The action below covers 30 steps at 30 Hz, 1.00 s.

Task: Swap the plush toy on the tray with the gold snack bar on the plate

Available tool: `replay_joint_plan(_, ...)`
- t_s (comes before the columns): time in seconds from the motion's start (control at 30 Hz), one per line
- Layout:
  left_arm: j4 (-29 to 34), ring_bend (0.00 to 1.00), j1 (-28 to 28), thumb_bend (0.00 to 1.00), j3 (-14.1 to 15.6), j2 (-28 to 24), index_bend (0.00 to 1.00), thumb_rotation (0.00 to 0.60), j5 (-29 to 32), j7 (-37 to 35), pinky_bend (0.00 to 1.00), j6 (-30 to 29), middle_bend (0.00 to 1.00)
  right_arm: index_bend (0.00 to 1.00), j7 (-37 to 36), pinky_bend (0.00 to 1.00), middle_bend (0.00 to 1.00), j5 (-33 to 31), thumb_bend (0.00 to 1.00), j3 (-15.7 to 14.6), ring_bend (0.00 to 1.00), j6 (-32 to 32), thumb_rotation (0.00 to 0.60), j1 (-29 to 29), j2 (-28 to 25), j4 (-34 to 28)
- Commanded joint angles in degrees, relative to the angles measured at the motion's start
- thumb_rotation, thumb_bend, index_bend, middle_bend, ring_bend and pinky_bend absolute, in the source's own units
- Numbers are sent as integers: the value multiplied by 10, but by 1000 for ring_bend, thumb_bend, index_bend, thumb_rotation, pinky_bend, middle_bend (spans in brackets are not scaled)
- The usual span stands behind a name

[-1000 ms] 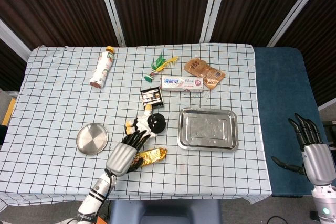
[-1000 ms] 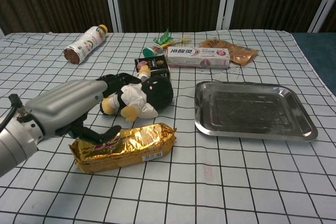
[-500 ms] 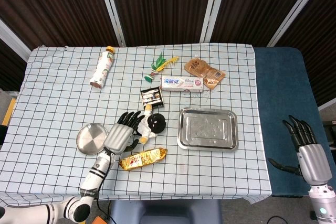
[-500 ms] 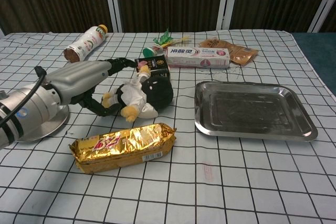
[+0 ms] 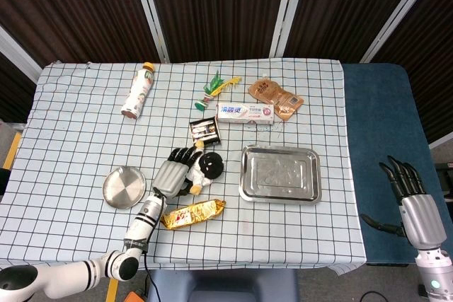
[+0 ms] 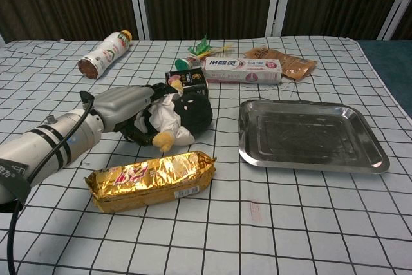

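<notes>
Head view: tray [image 5: 279,173] and plate [image 5: 124,187] empty; left hand [image 5: 172,172] seemingly grips plush toy [image 5: 204,167].

Your two hands, far apart.
Your left hand [image 5: 172,172] reaches forward, fingers [image 6: 143,94] curled down; your right hand [image 5: 413,203] hangs with fingers spread.

Bottle [image 5: 138,92], toothpaste box [image 5: 245,112], snack packets [image 5: 275,96]
</notes>
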State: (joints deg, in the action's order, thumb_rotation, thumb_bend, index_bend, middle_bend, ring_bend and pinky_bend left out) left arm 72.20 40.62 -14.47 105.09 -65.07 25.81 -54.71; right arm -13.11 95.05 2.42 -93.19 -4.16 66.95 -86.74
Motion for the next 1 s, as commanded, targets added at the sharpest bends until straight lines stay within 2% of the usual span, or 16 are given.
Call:
replay_joint_plan(0.03,-51,0,9,412,-1,25,0,600,-4,-37,67,0,0,43,0,0,0,0,93,0,0,0,600,0,0,0)
replay_joint_plan(0.2,-105,1,8,415,8,50,0,600,-32,-76,68,-25,3,42,0,0,0,-2,93,1,0,2,600,-1,1,1)
replay_joint_plan(0.3,-135,79,8,414,17,64,42,600,-54,-101,120,-40,99,42,1,0,0,-2,93,0,0,4,600,-2,1,1)
replay_joint_plan(0.43,-171,253,7,414,27,80,167,600,-76,-128,266,-56,291,42,3,0,0,-2,93,0,0,4,600,-1,1,1)
replay_joint_plan(0.53,-194,344,7,433,30,91,253,600,-91,-147,366,-70,384,42,3,0,0,-3,93,0,0,4,600,-1,2,1)
replay_joint_plan(0.7,-230,487,4,469,35,104,450,600,-120,-186,533,-107,526,42,3,0,0,-5,93,1,0,6,600,-1,1,0)
replay_joint_plan(0.77,-231,529,1,479,34,100,510,600,-124,-191,571,-115,563,42,3,0,0,-5,93,0,0,6,600,-2,1,0)
replay_joint_plan(0.87,-210,548,-6,479,33,78,534,600,-130,-184,588,-131,583,42,3,0,0,-6,93,0,0,7,600,-2,1,-1)
replay_joint_plan(1.0,-143,560,-29,477,41,20,551,600,-140,-166,601,-158,597,42,4,0,0,-7,93,0,0,8,600,-1,0,-2)
